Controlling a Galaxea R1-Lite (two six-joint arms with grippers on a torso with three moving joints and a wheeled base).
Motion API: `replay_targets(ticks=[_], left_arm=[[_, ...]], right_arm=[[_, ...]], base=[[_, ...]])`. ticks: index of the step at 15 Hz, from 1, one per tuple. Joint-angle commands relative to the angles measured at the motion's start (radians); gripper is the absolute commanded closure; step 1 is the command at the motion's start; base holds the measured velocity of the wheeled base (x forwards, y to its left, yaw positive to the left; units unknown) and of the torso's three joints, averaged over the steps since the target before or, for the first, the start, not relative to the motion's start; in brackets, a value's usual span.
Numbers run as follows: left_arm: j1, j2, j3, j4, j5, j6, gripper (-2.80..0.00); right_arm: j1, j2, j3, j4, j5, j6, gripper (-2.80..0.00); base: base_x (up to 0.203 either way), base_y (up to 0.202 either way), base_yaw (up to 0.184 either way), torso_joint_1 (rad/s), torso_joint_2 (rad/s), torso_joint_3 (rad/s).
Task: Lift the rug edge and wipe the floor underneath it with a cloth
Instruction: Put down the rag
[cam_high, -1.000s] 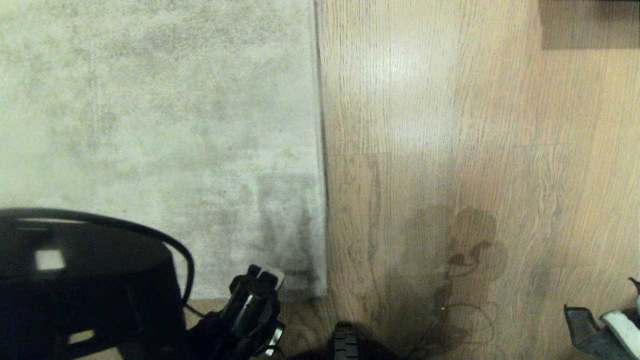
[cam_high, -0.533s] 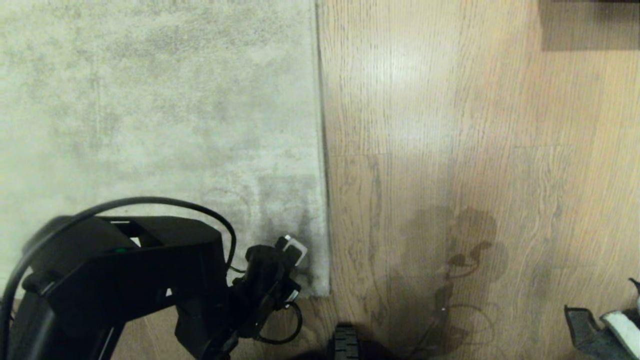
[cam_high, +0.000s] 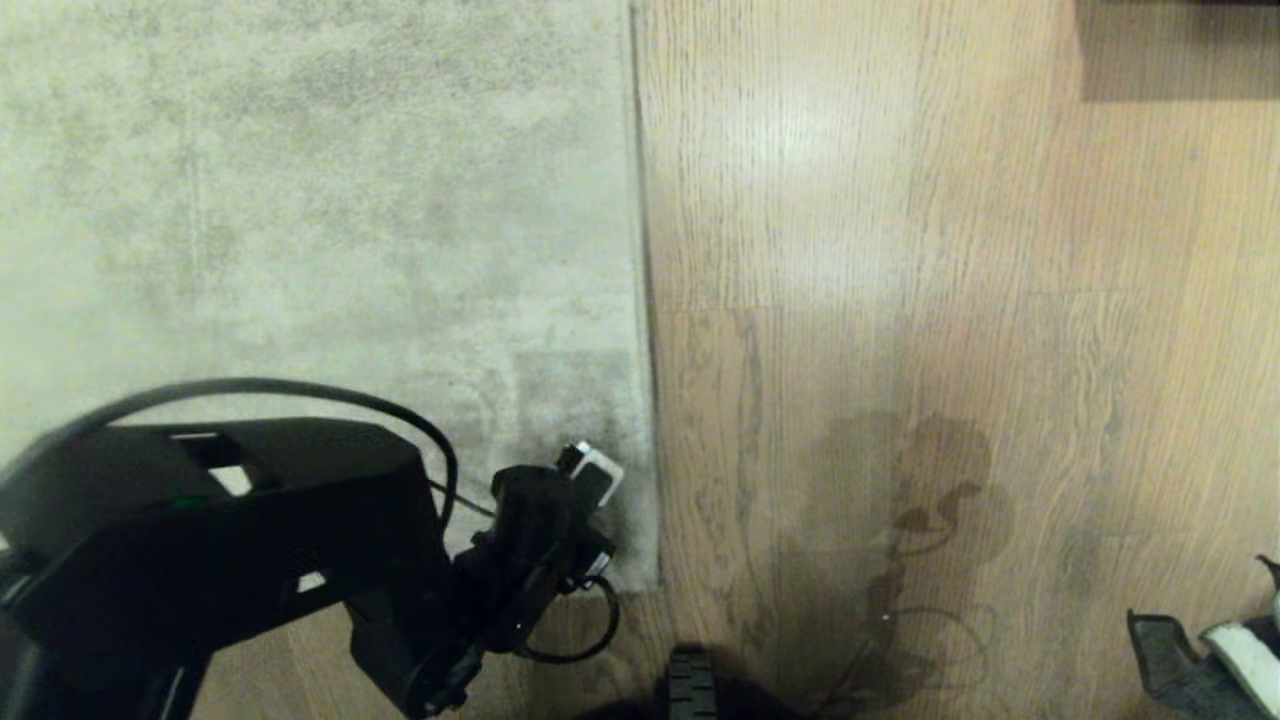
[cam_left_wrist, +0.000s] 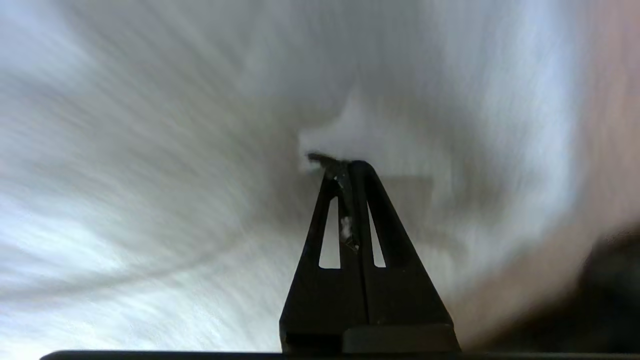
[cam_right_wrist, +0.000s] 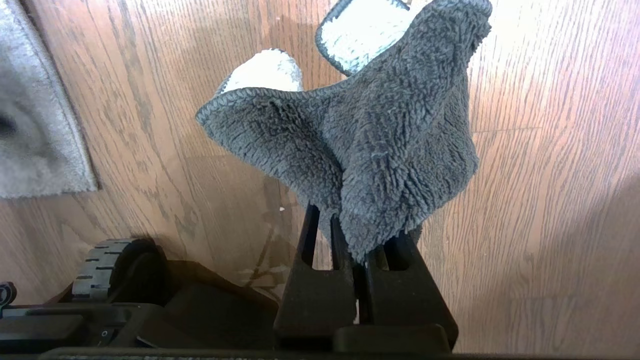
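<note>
While cloth (cam_right_wrist: 370, 145) hangs from right fingers (cam_right_wrist: 345, 260), no writing legible

rug edge (cam_high: 645, 400) left of floor (cam_high: 950, 250)

Dim, warm light, glare on the floor (cam_high: 790, 140), robot's shadow below it; left wrist view motion-blurred

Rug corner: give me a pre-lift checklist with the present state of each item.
1. Left gripper over the rug edge near its corner: ok.
2. Left jaws open to take the edge: not ok, shut with nothing between them.
3. Rug edge raised: not ok, it lies flat on the floor.
4. Cloth held in right gripper: ok.
5. Right gripper parked at lower right, apart from the rug: ok.
</note>
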Motion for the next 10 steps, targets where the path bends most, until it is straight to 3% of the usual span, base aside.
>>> replay_targets(ticks=[1, 6, 8, 10], left_arm=[[-0.008, -0.2, 0.035, 0.058, 0.013, -0.024, 0.0], [0.061, -0.756, 0.128, 0.366, 0.018, -0.073, 0.0], [0.13, -1.012, 0.218, 0.495, 0.017, -0.08, 0.0], [0.247, -1.287, 0.339, 0.602, -0.011, -0.084, 0.0]], right_arm=[[0.0, 0.002, 0.0, 0.0, 0.0, 0.0, 0.0], [0.0, 0.002, 0.0, 0.0, 0.0, 0.0, 0.0], [0.0, 0.002, 0.0, 0.0, 0.0, 0.0, 0.0], [0.0, 0.002, 0.0, 0.0, 0.0, 0.0, 0.0]], base=[[0.0, 0.0, 0.0, 0.0, 0.0, 0.0], [0.0, 0.0, 0.0, 0.0, 0.0, 0.0], [0.0, 0.0, 0.0, 0.0, 0.0, 0.0], [0.0, 0.0, 0.0, 0.0, 0.0, 0.0]])
